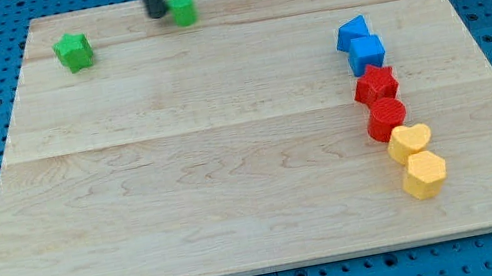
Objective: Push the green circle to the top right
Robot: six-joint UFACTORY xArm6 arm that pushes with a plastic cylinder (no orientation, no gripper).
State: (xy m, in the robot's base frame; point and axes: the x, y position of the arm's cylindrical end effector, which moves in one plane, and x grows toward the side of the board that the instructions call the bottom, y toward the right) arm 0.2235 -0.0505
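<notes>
The green circle block sits near the top edge of the wooden board, left of the middle. My tip is at the block's left side, touching or nearly touching it. A green star block lies further left, near the board's top left corner.
On the view's right a column of blocks runs downward: a blue triangle-like block, a blue cube, a red star, a red round block, a yellow heart and a yellow hexagon. Blue pegboard surrounds the board.
</notes>
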